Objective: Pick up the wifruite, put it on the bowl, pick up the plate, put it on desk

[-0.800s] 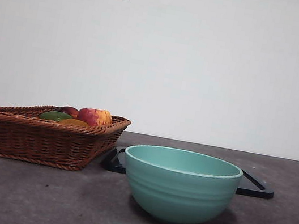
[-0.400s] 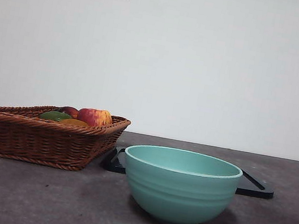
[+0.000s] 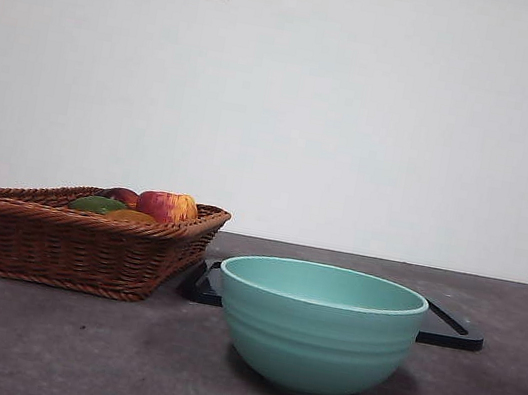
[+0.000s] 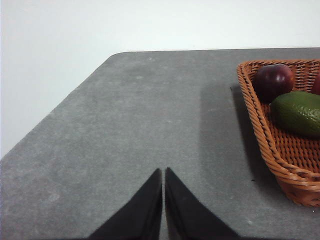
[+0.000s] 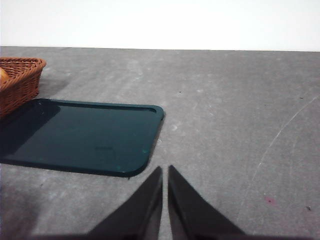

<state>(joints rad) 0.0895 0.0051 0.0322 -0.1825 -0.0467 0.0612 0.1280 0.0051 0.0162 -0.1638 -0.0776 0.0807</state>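
Nothing has moved since the earlier frames: bowl, basket and tray sit as before, and no arm shows in the front view.

Bowl (image 3: 317,328) stands on the bench (image 3: 37,342), near side, a bit right of centre, upright, w/ nothing visible over its rim. Tray (image 3: 450,328), dark and flat, lies on the bench just behind the bowl, its ends showing on both sides; in the right wrist view the tray (image 5: 80,135) is bare. Basket (image 3: 74,242) is at left, farther back than the bowl, its right corner just beside the tray's left end.

Fruit in the basket: apple (image 3: 167,207) red-yellow, green fruit (image 3: 99,204), a dark red one (image 3: 123,196) behind it, and an orange-brown bit (image 3: 132,217) barely above the rim, which may be the wifruite; can't confirm. Left wrist view shows the dark red fruit (image 4: 273,81) and the green fruit (image 4: 298,113) touching it, in the basket (image 4: 280,160) corner.

Left tool (image 4: 163,172): jaws closed tip to tip, holding nothing, above bare bench left of the basket. Right tool (image 5: 165,170): jaws likewise closed, empty, above bare bench just beside the tray's corner.
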